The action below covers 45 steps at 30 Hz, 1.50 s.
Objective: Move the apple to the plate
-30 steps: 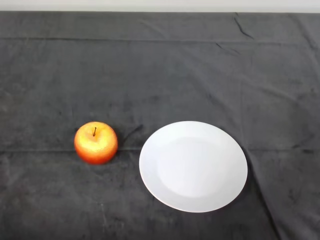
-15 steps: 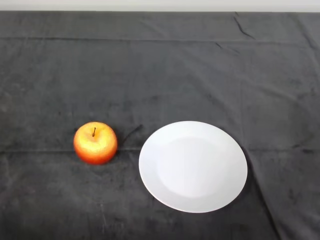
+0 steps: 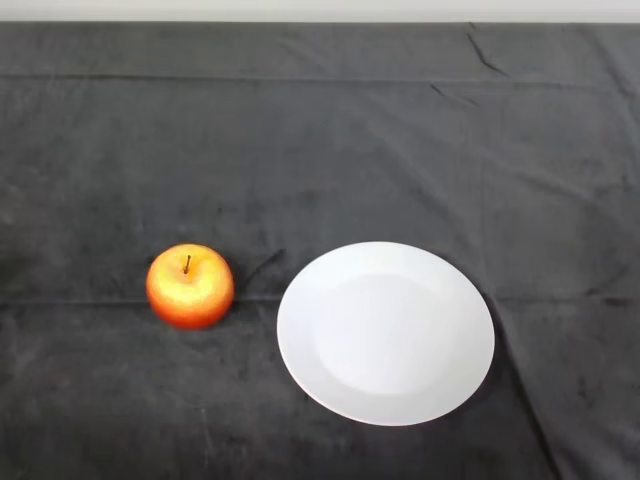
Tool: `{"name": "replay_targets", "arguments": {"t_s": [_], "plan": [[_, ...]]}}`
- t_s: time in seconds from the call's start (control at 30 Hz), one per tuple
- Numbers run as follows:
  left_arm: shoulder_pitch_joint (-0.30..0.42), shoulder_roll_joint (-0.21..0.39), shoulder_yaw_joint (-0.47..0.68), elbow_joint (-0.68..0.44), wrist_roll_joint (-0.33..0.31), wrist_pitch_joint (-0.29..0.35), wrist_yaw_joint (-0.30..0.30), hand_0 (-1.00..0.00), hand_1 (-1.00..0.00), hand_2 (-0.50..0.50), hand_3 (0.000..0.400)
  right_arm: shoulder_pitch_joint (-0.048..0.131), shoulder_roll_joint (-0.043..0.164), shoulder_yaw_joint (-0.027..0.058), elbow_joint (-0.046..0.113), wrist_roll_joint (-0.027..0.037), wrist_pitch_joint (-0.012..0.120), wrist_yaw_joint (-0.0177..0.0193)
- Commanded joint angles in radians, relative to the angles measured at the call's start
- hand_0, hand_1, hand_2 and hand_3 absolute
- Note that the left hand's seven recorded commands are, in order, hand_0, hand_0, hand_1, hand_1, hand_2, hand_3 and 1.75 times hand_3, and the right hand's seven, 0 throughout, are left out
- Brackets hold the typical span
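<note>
A red and yellow apple (image 3: 190, 286) stands upright on the dark cloth, stem up, at the left of the middle. A bare white plate (image 3: 386, 333) lies to its right, a short gap apart from it. Nothing rests on the plate.
The dark cloth (image 3: 320, 140) covers the whole table and has folds and creases, notably near the far right (image 3: 480, 55) and beside the plate's right rim. The table's far edge runs along the top of the view.
</note>
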Motion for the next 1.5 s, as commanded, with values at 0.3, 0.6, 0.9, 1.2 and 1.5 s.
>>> {"name": "replay_targets", "arguments": {"t_s": [0.3,0.6,0.9,1.2,1.5], "plan": [[-0.081,-0.069,-0.09,-0.031,0.068,-0.033,-0.014,0.0,0.0,0.0,0.0,-0.046,-0.03,-0.0097,0.001,0.0196,-0.003,0.0055],[-0.087,-0.112,-0.137,-0.046,0.098,-0.046,-0.047,0.0,0.0,0.0,0.0,-0.046,-0.029,-0.0096,0.0,0.0195,-0.003,0.0053],[-0.085,-0.147,-0.171,-0.074,0.112,-0.047,-0.078,0.0,0.0,0.0,0.0,-0.046,-0.029,-0.0095,0.0,0.0195,-0.003,0.0051],[-0.037,-0.184,-0.207,-0.122,0.089,-0.002,-0.211,0.0,0.0,0.0,0.0,-0.045,-0.028,-0.0092,-0.002,0.0195,-0.003,0.0046],[0.013,-0.16,-0.237,-0.255,0.045,0.139,-0.419,0.0,0.0,0.0,0.0,-0.044,-0.026,-0.0086,-0.005,0.0194,-0.003,0.0034]]}}
